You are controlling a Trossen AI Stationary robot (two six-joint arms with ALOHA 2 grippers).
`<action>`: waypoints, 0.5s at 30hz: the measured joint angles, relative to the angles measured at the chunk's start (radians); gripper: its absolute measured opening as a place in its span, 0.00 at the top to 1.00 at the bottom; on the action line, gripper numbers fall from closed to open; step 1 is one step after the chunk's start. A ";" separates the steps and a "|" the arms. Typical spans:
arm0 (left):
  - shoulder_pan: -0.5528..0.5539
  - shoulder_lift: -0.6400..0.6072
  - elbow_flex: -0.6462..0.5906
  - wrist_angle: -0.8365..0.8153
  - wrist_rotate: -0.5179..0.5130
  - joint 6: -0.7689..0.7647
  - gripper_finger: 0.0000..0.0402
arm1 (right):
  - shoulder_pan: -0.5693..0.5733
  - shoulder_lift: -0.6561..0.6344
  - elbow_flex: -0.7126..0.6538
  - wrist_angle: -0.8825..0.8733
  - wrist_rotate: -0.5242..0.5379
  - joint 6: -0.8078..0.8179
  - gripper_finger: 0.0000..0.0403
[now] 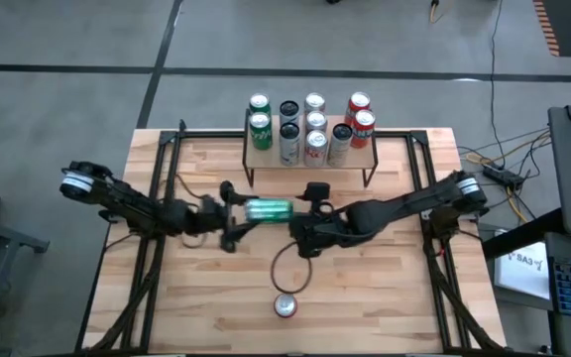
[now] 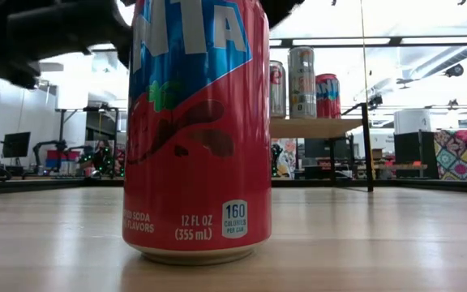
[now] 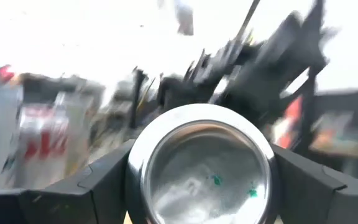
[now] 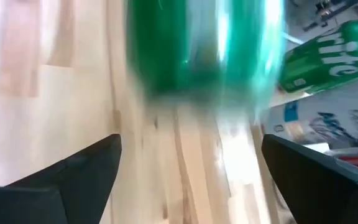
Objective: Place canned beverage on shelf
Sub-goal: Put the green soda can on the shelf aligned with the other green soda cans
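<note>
A green can (image 1: pixel 269 209) lies on its side above the middle of the table, between my two grippers. My left gripper (image 1: pixel 238 213) is shut on it; in the left wrist view the can's silver bottom (image 3: pixel 207 168) faces the camera between the fingers. My right gripper (image 1: pixel 303 220) stands open just off the can's other end, and the can (image 4: pixel 204 50) shows blurred beyond its spread fingers. The shelf (image 1: pixel 360 157) stands at the table's far side with several upright cans (image 1: pixel 310 129) on it. A red can (image 1: pixel 285 305) stands upright near the front edge. My left gripper pinches the green can's side walls at its bottom end (image 3: pixel 134 180) between its two fingers. The fingers come about level from the table's left and lie along the can. The can is on its side, its other end toward the right gripper, off the tabletop.
The red can (image 2: pixel 197 130) fills the low view and hides the grippers there; behind it the shelf (image 2: pixel 314 127) shows with cans on top. A thin black cable loop (image 1: pixel 290 268) hangs from the right gripper above the table.
</note>
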State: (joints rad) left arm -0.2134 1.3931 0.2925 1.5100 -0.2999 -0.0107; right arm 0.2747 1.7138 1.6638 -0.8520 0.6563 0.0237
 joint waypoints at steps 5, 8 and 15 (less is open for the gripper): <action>-0.001 -0.127 -0.055 0.044 0.127 -0.081 0.28 | 0.059 -0.120 -0.028 0.003 -0.001 0.004 0.06; 0.000 -0.166 -0.041 0.058 0.230 -0.093 0.28 | 0.087 -0.175 -0.082 0.121 0.000 -0.056 0.06; -0.002 -0.173 0.076 0.057 0.443 -0.161 0.28 | 0.118 -0.235 -0.342 0.718 -0.004 -0.362 0.06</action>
State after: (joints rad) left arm -0.2150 1.2205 0.3685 1.5675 0.1436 -0.1719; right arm 0.3927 1.4792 1.3217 -0.1340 0.6525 -0.3381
